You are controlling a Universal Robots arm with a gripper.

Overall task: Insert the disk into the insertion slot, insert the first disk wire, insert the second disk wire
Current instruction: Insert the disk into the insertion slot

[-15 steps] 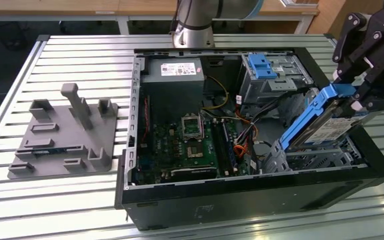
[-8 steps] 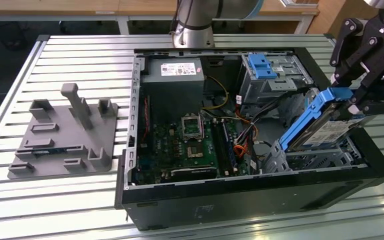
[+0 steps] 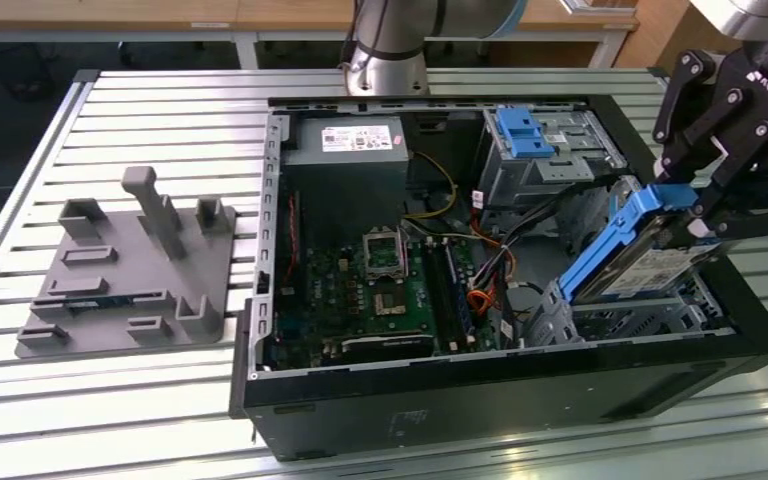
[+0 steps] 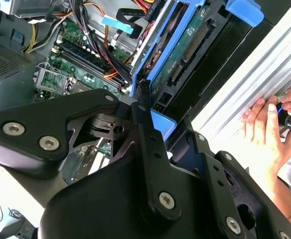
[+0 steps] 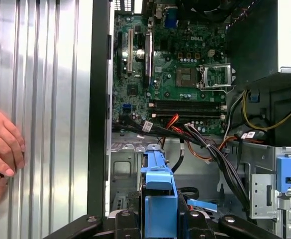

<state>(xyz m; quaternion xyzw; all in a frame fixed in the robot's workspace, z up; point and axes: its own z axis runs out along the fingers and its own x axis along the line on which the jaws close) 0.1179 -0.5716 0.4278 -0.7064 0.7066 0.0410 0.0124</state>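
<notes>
I have the black two-finger claw (image 3: 702, 212) clamped on the upper end of the flat silver hard drive (image 3: 640, 268) in its bright blue plastic frame. The drive's long axis slopes down away from the claw, its lower end at the mouth of the silver perforated sheet-metal bay (image 3: 664, 315) inside the open black computer case (image 3: 491, 400)

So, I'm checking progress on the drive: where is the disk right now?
At the exterior view's right, the disk stands tilted inside the computer case, held by the hand, its lower end at the insertion slot.
</notes>
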